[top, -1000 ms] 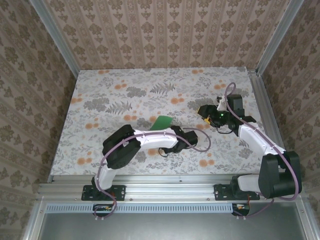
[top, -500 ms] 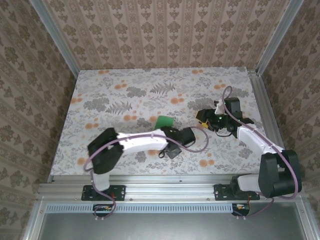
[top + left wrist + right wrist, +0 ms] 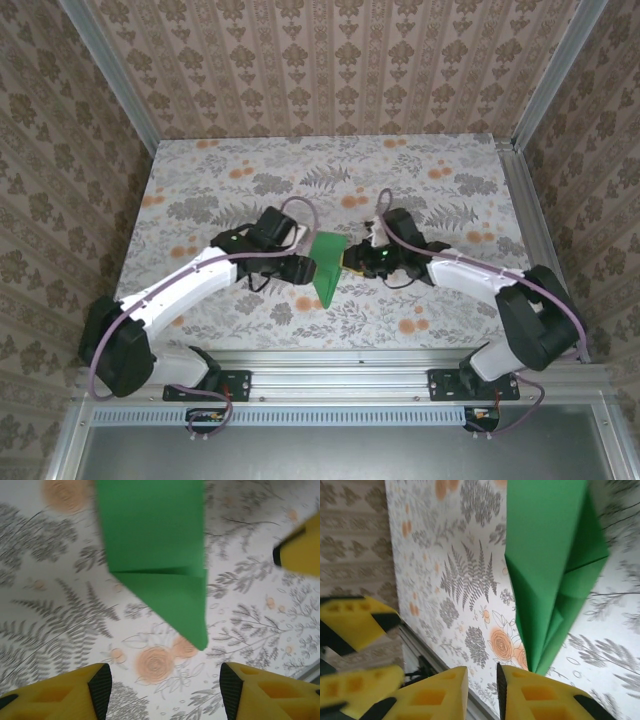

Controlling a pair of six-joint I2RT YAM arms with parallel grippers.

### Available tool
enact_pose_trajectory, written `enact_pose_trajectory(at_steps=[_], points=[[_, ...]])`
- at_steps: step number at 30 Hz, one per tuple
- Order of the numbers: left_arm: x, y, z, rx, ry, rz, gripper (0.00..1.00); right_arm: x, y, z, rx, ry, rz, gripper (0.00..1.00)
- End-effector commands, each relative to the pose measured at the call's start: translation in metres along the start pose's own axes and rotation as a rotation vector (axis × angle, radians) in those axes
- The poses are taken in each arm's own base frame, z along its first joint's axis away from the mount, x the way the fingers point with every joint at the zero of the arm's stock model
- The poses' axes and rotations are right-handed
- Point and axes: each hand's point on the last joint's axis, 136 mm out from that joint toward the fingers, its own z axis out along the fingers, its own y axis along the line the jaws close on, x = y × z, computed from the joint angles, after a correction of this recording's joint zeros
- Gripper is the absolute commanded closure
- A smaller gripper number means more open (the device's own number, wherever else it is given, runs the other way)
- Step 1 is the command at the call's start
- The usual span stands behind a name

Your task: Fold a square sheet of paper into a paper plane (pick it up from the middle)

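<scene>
Your left tool (image 3: pixel 162 685) has opened wide, empty; your right tool (image 3: pixel 482 680) narrows beside the folded paper (image 3: pixel 160 545), grip unclear, so likely a regrasp.

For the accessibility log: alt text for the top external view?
Folded green paper, pointing toward the near edge, lies on a floral table between both arms' claws: left claw at its left edge, right claw at its right edge.

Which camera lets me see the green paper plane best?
The top external view: the paper plane shows whole, from wide end to point. The left wrist view cuts off its wide end, and the right wrist view is close, blurry and cropped too.
</scene>
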Motion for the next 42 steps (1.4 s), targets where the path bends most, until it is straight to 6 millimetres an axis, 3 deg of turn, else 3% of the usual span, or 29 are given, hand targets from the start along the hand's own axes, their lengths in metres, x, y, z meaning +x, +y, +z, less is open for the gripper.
enact_pose_trajectory(at_steps=[1,6,10,20,30,42], points=[[0.005,0.011,0.001,0.090,-0.004,-0.133,0.38,-0.007,0.014,0.025,0.009,-0.025,-0.022,0.78],[0.002,0.022,0.006,0.185,-0.050,-0.256,0.36,0.000,0.007,0.056,0.055,0.011,-0.036,0.81],[0.000,0.028,0.007,0.206,-0.068,-0.294,0.35,0.005,-0.006,0.068,0.119,0.042,-0.051,0.83],[0.005,0.028,0.014,0.238,-0.053,-0.317,0.35,0.009,-0.040,0.065,0.192,0.041,-0.031,0.91],[0.002,0.024,0.026,0.284,-0.050,-0.355,0.35,0.013,-0.055,0.065,0.110,0.029,0.033,0.99],[-0.002,0.003,0.062,0.317,-0.094,-0.398,0.39,0.018,-0.076,0.063,0.105,0.034,0.071,1.00]])
